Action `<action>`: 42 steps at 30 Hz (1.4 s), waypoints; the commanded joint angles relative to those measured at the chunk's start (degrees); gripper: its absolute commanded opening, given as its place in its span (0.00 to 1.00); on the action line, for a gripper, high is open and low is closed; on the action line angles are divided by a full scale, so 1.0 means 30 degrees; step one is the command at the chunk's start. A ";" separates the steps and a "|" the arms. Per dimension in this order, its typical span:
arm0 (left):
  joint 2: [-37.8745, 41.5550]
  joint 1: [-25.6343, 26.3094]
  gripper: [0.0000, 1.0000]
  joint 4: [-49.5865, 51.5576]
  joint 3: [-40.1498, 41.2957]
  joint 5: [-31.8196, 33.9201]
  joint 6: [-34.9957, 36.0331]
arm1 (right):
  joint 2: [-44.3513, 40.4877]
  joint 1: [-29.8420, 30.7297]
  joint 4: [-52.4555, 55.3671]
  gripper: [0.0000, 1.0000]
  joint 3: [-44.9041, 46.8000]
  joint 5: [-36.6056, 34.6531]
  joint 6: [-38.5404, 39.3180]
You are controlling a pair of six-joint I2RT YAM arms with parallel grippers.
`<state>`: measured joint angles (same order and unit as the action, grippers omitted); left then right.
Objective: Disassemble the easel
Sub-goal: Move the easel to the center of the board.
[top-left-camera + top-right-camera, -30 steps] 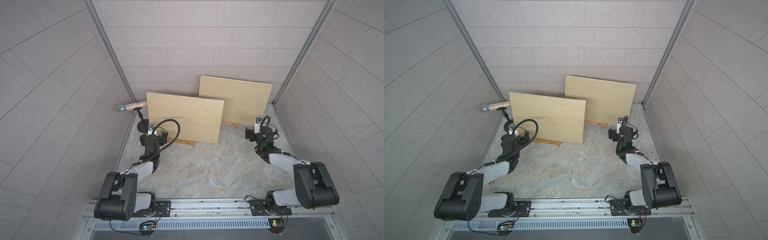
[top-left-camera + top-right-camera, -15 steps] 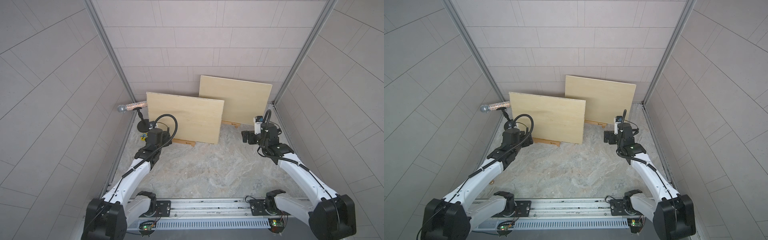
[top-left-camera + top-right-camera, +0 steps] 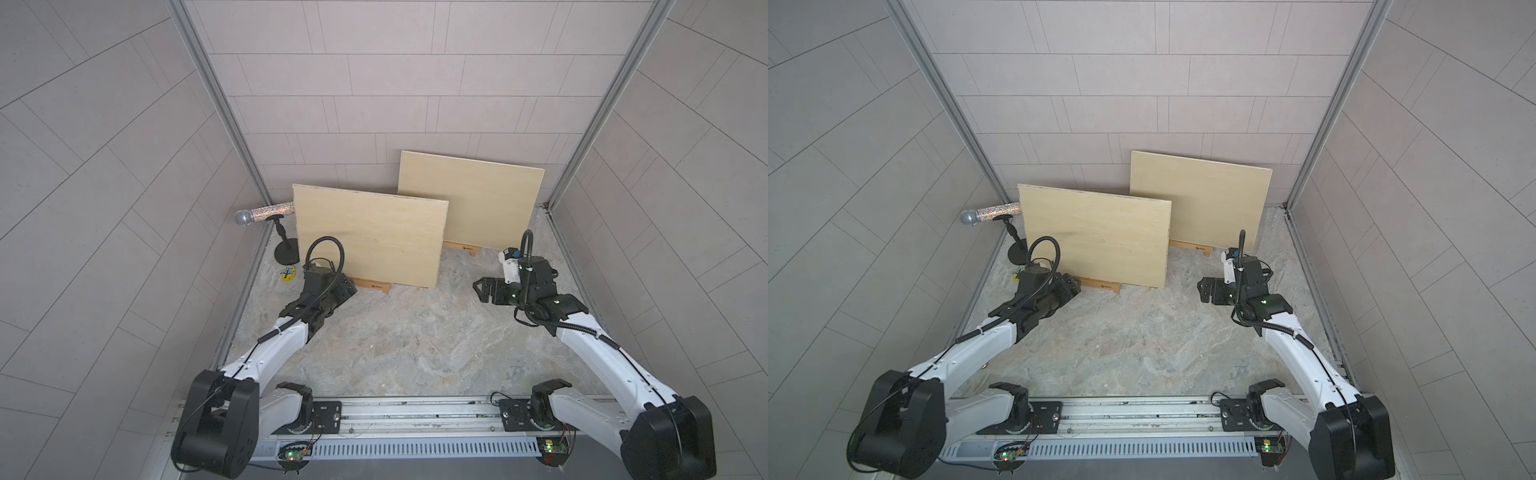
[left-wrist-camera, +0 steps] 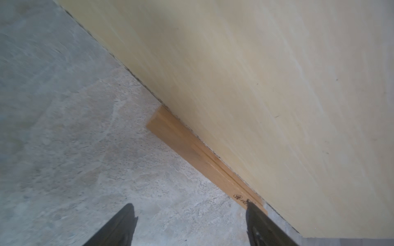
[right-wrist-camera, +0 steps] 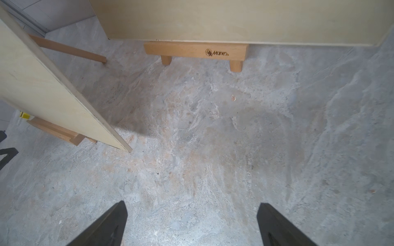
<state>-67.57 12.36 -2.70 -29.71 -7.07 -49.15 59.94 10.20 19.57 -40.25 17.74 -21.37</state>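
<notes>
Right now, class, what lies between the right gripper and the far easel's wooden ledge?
Between the right gripper and the ledge lies only bare tabletop, save a tiny fleck, shown in the right wrist view.

A robot test cell in a lab is suggested; a small stone-patterned floor (image 3: pixel 395 340) is closed in by three grey panelled walls (image 3: pixel 395 104) joined with metal corner posts (image 3: pixel 223 104); two robot arms (image 3: pixel 274 349) are bolted to a metal rail (image 3: pixel 415 409), with bare circuit boards (image 3: pixel 293 456) beneath.
</notes>
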 commanded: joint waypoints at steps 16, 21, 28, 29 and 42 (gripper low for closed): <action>-0.4555 -0.0388 0.62 -1.2493 0.3137 -0.2994 -0.3381 | 0.1138 -0.0553 -0.2392 1.00 0.0205 0.1456 -0.0664; -0.5743 -0.0399 0.58 -1.5158 0.3689 -0.2815 -0.3565 | 0.1288 -0.0604 -0.2552 1.00 0.0253 0.1632 -0.0657; -0.8200 -0.0517 0.50 -1.9779 0.4136 -0.3022 -0.4402 | 0.1406 -0.0628 -0.2685 0.98 0.0252 0.1850 -0.0712; -0.8441 -0.0514 0.50 -2.0170 0.4133 -0.3037 -0.4475 | 0.1435 -0.0642 -0.2672 0.98 0.0233 0.1880 -0.0724; -1.0020 -0.0585 0.40 -2.1855 0.3864 -0.2847 -0.4723 | 0.1838 -0.0686 -0.2652 0.97 -0.0144 0.2057 -0.0671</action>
<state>-97.08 10.98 -63.18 -17.69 -15.64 -63.53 65.10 8.34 11.97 -39.09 23.57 -23.18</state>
